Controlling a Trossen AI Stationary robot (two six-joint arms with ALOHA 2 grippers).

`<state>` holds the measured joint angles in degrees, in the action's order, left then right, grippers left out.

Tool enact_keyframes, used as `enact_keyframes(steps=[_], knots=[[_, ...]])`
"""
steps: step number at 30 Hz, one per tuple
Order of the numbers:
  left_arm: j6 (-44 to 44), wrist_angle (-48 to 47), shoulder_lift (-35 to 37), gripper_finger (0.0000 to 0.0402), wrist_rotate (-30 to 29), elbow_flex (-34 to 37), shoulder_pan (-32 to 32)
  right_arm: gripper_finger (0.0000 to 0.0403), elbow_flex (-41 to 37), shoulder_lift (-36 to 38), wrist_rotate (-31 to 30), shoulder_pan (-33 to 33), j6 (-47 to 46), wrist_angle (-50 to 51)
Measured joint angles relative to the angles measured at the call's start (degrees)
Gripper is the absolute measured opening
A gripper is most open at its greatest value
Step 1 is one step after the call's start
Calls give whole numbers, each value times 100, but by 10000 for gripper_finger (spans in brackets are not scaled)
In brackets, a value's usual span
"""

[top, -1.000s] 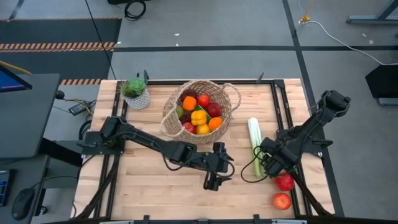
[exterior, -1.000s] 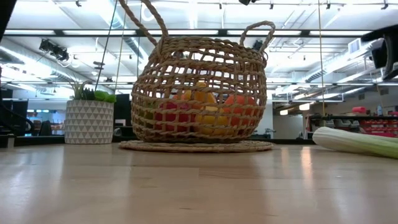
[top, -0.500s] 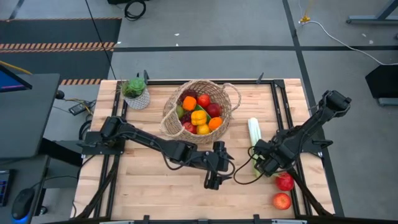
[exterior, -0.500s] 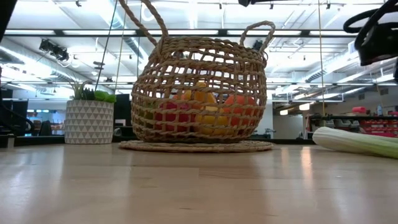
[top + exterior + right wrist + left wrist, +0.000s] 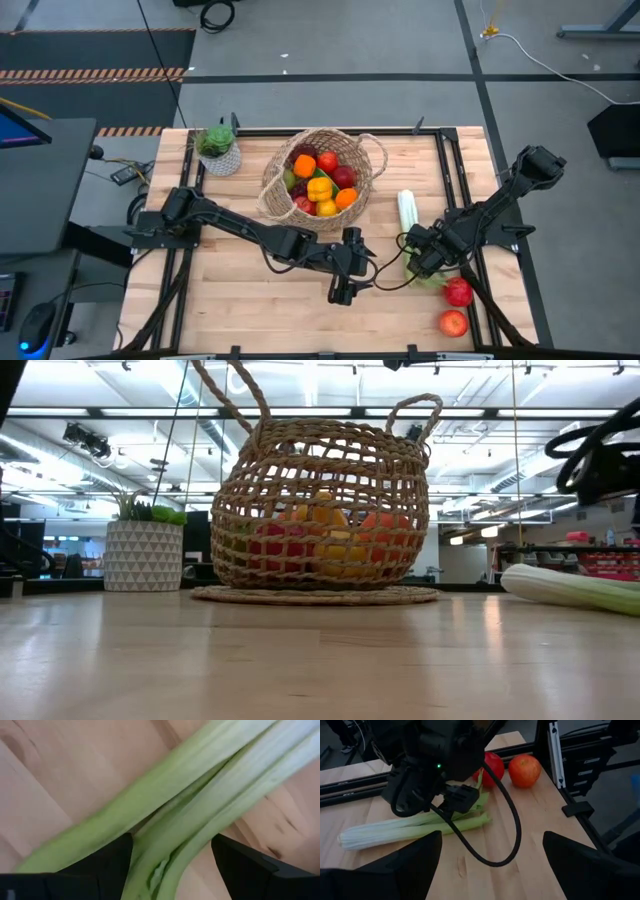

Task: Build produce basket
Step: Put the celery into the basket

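Note:
The tan woven basket (image 5: 322,178) (image 5: 320,500) stands at the table's far middle and holds several pieces of produce: red, orange and yellow fruit. The long bunch of celery (image 5: 408,210) (image 5: 395,827) (image 5: 200,795) lies flat on the table to the basket's right. My right gripper (image 5: 415,262) (image 5: 170,865) is open and points down over the celery's green end, one finger on each side of all but one of the stalks. I cannot tell whether it touches them. My left gripper (image 5: 338,292) (image 5: 490,870) hangs open above the table's near middle, aimed at the celery and holding nothing.
Two red apples (image 5: 458,292) (image 5: 452,323) lie near the table's front right corner, just beyond the celery's green end. A small white pot with a green plant (image 5: 218,150) (image 5: 143,555) stands at the far left. Bare wood lies along the near edge.
My right gripper has come down over the celery's green end, shifting slightly toward the table's left and tipping to point more steeply down. Its fingers have stayed apart. The celery has not moved.

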<state>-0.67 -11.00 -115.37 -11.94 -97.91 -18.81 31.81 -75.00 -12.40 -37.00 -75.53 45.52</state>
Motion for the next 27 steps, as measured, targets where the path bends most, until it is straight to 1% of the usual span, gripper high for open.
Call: enact_keyframes(steps=[4,7,11,20,27], knots=[[0,0,0,354,0,0,0,279,-129,2,-12,100,34,-151],[0,0,0,354,0,0,0,278,-218,11,-185,118,102,-140],[1,-2,0,354,0,0,0,265,-247,11,-337,118,194,-144],[0,-4,2,354,0,0,4,205,-271,-7,-601,121,596,-521],[0,-52,4,354,0,0,4,150,-271,-7,-617,123,904,-655]])
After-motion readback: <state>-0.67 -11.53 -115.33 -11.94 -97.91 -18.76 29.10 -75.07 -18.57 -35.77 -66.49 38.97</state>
